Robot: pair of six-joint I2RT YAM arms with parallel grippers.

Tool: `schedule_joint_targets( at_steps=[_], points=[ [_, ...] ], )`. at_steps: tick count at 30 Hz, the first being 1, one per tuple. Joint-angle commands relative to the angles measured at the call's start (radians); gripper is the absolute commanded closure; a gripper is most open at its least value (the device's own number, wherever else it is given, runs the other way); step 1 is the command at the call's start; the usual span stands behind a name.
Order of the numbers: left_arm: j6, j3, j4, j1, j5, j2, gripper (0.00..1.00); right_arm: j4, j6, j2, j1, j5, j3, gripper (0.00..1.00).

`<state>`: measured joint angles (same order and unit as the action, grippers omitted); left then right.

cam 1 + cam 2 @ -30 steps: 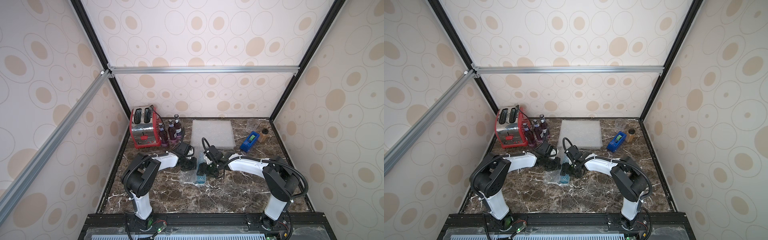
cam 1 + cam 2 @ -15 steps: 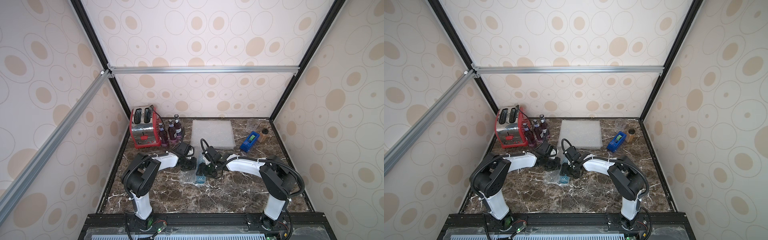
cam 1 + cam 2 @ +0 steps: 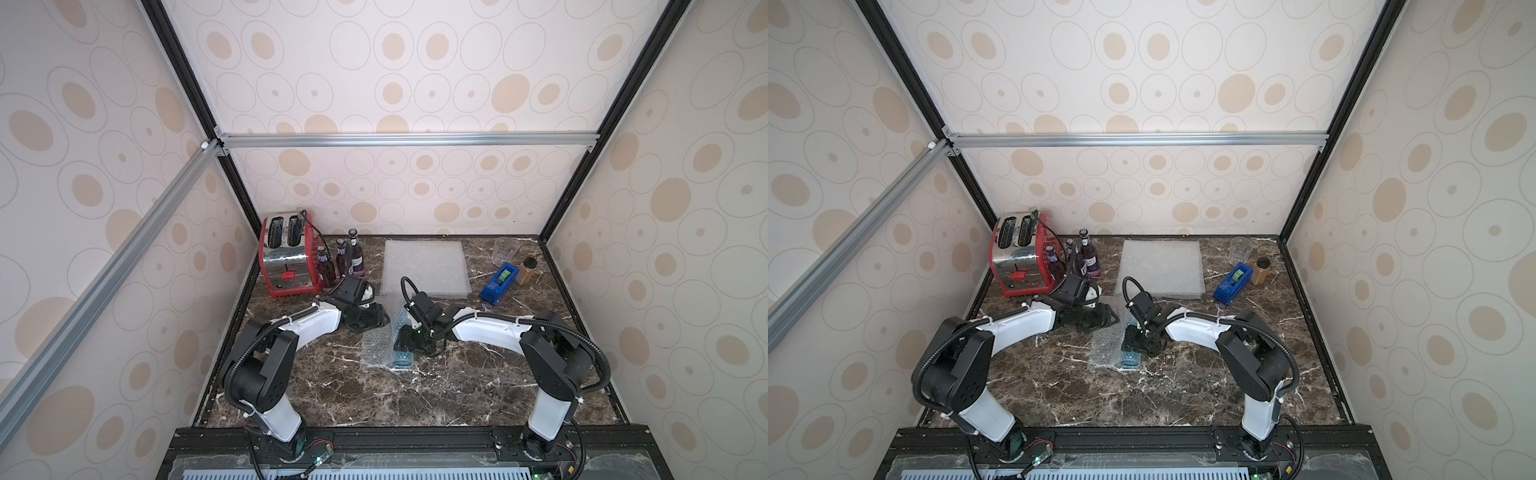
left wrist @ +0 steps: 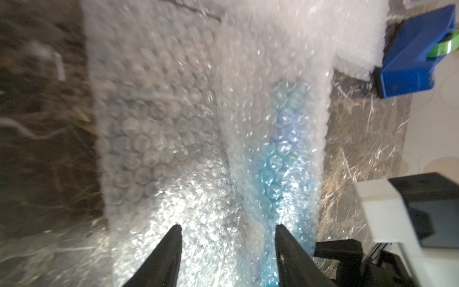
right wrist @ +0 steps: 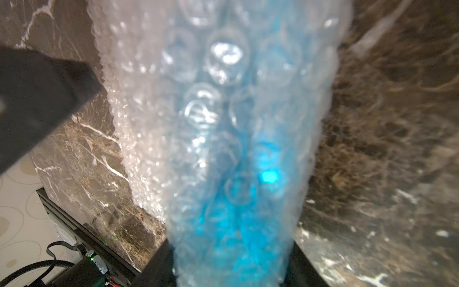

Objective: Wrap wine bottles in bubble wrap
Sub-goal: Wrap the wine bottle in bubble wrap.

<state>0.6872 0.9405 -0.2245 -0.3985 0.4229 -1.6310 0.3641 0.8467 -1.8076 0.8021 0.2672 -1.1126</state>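
**Pinning the blue bottle (image 3: 401,357) mid-roll**

Pinching the bottle through half-rolled bubble wrap (image 3: 375,347) with the right gripper (image 5: 231,261), mid-desk (image 3: 457,386), apparently to stop the roll springing open. Hovering the left gripper (image 4: 228,226) over the loose flap, jaws spread and gripping nothing, likely readying another tuck. Waiting upright by the toaster (image 3: 286,262), far-left corner: three purple bottles (image 3: 340,264).
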Motion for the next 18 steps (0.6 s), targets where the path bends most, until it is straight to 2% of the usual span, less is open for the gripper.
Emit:
schedule_joint_targets(
  at_steps=[1, 6, 8, 12, 16, 18],
  points=[
    [-0.012, -0.021, -0.021, 0.042, -0.051, 0.012, 0.4, 0.122, -0.021, -0.031, 0.004, -0.043, 0.01, 0.58],
    [-0.027, -0.032, -0.042, 0.067, -0.12, -0.006, 0.4, 0.137, -0.025, -0.038, 0.004, -0.041, -0.008, 0.58],
    [-0.032, -0.047, -0.021, 0.069, -0.111, -0.015, 0.42, 0.126, -0.027, -0.041, 0.005, -0.032, -0.01, 0.58],
    [0.005, -0.063, 0.027, 0.068, -0.057, -0.071, 0.51, 0.127, -0.029, -0.05, 0.004, -0.033, -0.011, 0.58],
    [0.007, -0.067, 0.031, 0.069, -0.053, -0.085, 0.61, 0.114, -0.027, -0.054, 0.004, -0.023, -0.01, 0.59],
    [0.019, -0.078, 0.044, 0.068, -0.052, -0.093, 0.72, 0.116, -0.029, -0.054, 0.002, -0.03, -0.01, 0.59]
  ],
)
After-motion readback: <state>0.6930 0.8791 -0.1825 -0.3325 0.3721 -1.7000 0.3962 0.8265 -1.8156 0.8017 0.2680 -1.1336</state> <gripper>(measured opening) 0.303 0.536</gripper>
